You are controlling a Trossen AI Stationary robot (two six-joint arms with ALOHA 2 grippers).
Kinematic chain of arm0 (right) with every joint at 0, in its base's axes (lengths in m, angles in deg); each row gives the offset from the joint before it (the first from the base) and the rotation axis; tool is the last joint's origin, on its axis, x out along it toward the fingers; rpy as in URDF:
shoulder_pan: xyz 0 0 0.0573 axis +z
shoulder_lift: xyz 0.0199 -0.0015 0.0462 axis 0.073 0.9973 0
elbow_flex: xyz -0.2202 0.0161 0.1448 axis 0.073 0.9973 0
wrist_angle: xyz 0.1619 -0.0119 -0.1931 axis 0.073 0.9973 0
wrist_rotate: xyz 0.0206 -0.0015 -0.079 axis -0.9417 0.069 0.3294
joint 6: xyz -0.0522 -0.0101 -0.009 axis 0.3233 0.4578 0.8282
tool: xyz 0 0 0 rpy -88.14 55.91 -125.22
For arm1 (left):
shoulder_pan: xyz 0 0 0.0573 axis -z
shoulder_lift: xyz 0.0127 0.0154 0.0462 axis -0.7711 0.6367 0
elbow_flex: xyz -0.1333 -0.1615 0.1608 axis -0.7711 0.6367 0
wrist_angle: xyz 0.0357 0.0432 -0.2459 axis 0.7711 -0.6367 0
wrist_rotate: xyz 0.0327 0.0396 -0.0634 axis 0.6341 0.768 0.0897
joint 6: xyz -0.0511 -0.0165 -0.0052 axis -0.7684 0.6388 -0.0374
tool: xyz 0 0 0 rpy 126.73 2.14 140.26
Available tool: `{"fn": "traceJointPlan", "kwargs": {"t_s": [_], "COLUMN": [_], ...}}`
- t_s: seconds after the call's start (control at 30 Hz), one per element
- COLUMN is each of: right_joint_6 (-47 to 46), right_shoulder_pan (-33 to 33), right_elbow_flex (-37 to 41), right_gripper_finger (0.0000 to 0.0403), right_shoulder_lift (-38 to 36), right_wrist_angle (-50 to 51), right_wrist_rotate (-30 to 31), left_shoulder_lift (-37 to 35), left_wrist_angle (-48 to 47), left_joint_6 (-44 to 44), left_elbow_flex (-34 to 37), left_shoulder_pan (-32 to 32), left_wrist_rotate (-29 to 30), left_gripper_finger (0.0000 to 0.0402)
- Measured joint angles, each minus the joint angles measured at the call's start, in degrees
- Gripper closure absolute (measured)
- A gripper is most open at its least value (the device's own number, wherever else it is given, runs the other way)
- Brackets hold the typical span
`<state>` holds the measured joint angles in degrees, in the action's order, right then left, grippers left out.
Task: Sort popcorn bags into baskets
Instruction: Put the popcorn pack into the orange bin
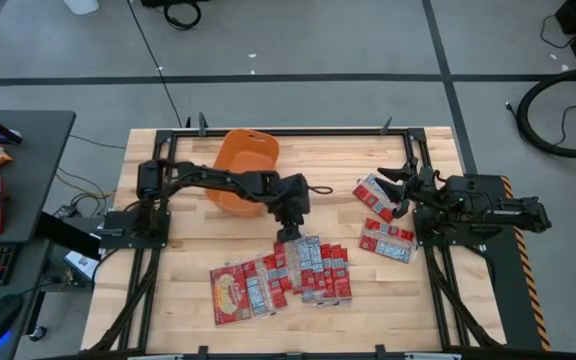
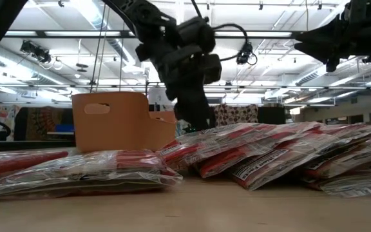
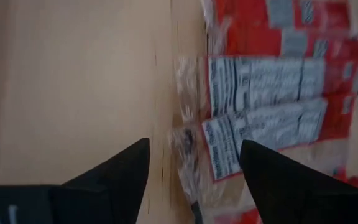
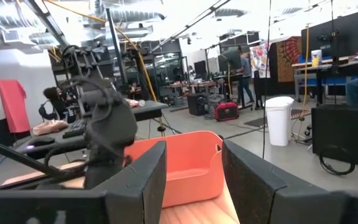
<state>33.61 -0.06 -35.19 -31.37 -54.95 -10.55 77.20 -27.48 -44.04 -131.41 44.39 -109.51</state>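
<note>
Several red, white and grey popcorn bags (image 1: 283,278) lie overlapping in a pile at the table's near middle. More bags (image 1: 388,240) lie flat at the right, one (image 1: 375,196) just below my right gripper. The orange basket (image 1: 246,165) stands on the table at the far middle, also seen in the low view (image 2: 114,119). My left gripper (image 1: 290,236) slants down over the pile's far edge, open, with a bag's clear-edged corner (image 3: 194,149) showing between its fingers. My right gripper (image 1: 393,185) waits open at the right, raised off the table and facing the basket (image 4: 191,162).
Bare wooden tabletop (image 1: 168,290) lies left of the pile and along the near edge. Black arm frames run down both sides of the table. A dark desk (image 1: 8,190) with a keyboard and mouse stands left of the table.
</note>
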Motion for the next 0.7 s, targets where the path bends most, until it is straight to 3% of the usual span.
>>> {"fn": "traceJointPlan", "kwargs": {"t_s": [0.33,0.5,0.7], "right_joint_6": [0.1,0.1,0.1], "right_shoulder_pan": [0.0,0.0,0.0], "right_elbow_flex": [0.0,0.0,0.0], "right_gripper_finger": [0.0243,0.0243,0.0243], "right_shoulder_lift": [0.2,0.4,0.5], "right_wrist_angle": [-0.2,-0.4,-0.6], "right_wrist_rotate": [0.2,0.2,0.2], "left_shoulder_lift": [1.8,3.5,4.1], "left_wrist_angle": [-0.2,-0.6,-0.8], "left_joint_6": [1.0,1.1,1.3], "left_elbow_flex": [-0.1,0.0,0.0], "left_shoulder_pan": [0.4,1.6,2.2], "left_wrist_rotate": [0.2,-3.5,-3.7], "left_gripper_finger": [0.0154,0.0154,0.0155]}}
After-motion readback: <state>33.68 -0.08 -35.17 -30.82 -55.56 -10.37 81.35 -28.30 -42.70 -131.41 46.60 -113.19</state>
